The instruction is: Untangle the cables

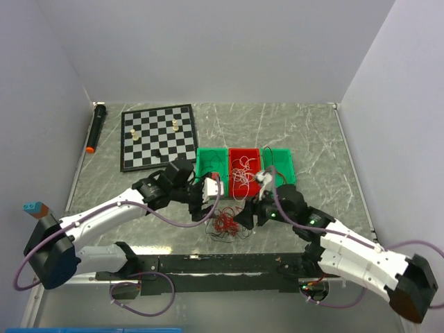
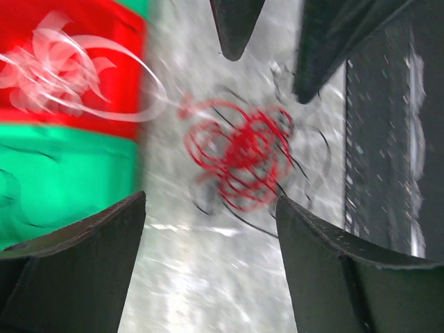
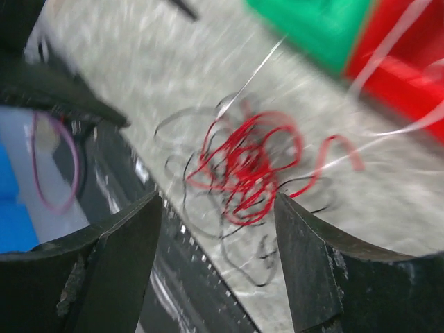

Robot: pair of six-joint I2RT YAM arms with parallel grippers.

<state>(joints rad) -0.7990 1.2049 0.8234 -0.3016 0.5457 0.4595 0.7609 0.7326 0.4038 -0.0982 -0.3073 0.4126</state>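
Note:
The cables are a loose tangle of thin red and dark wires (image 1: 226, 224) on the table just in front of the trays. It also shows in the left wrist view (image 2: 241, 156) and the right wrist view (image 3: 246, 166). A bundle of white wires (image 1: 243, 168) lies in the red tray (image 1: 236, 154), and a white strand runs from it toward the tangle. My left gripper (image 1: 212, 198) is open and empty just left of and above the tangle. My right gripper (image 1: 248, 216) is open and empty at its right side. Both wrist views are blurred.
Three trays stand in a row: green (image 1: 211, 163), red, green (image 1: 283, 166). A chessboard (image 1: 158, 136) with a few pieces lies at the back left, and a black torch (image 1: 96, 127) beside it. The black rail (image 1: 208, 263) runs along the table's near edge.

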